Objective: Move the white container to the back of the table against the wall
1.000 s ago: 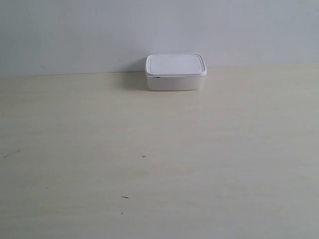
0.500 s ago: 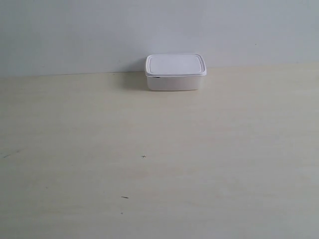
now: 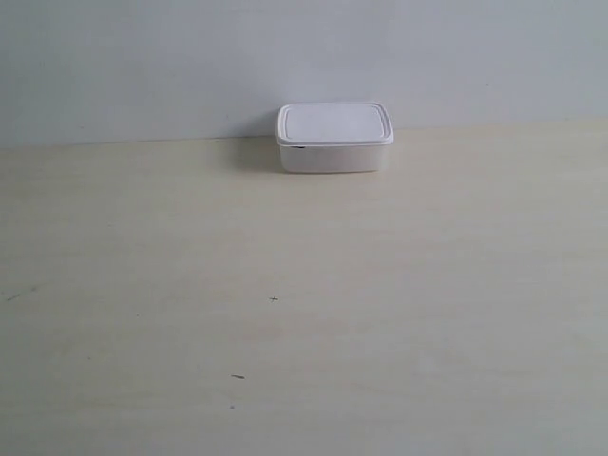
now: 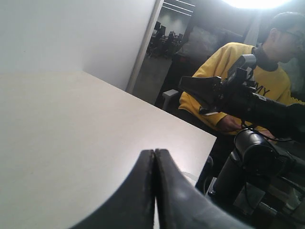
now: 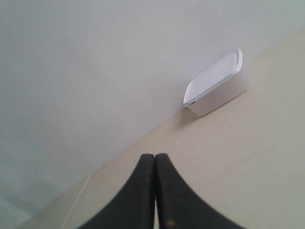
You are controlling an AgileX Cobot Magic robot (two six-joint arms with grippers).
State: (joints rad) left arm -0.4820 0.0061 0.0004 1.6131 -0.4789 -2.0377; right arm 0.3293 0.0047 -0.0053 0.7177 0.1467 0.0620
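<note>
The left gripper has its two dark fingers pressed flat together with nothing between them. It hangs over a bare stretch of the table, and the left wrist view shows no container. Past the table's edge in that view sits a person in a yellow sweatshirt, outside the work area. The right gripper is likewise closed and empty, and it points across the table towards the white container, well apart from it.

In the exterior view neither arm appears. The white container sits in the upper middle of the frame, a little right of centre, upright with its lid on, at the far edge of the table where the wall rises. Its back edge covers the seam, so contact with the wall cannot be confirmed, though no gap shows.

By this layout the move looks finished or nearly so, and the step in hand is probably holding clear. To do that well, both arms should keep low, slow paths away from the box, since a light lidded box would slide or turn at a brush. If one last nudge is wanted, closed fingers should meet the middle of the front face squarely and push straight back.
</note>
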